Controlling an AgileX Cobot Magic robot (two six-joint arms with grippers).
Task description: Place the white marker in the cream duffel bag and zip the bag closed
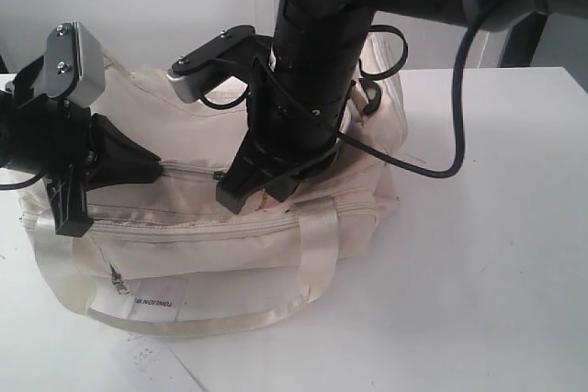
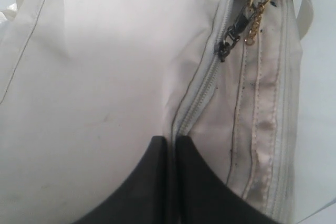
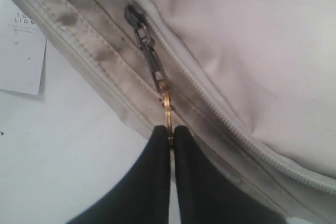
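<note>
Paper tag (image 1: 158,297) and a satin handle (image 1: 317,245) front the cream duffel bag (image 1: 230,254) on the tabletop (image 1: 478,282). Behind, the left tool (image 2: 171,139) is pressed together on cloth at the zipper's end, seemingly bracing it, while the right tool (image 3: 169,128) pinches the gold pull ring (image 3: 167,106) to draw it shut. The white marker is unseen, presumably inside.

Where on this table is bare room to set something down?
Bare table lies right of the cream duffel bag and in front of the black cable. Crowded: the left claw pinches the bag, the right claw its zipper pull; paper lies front-left.
</note>
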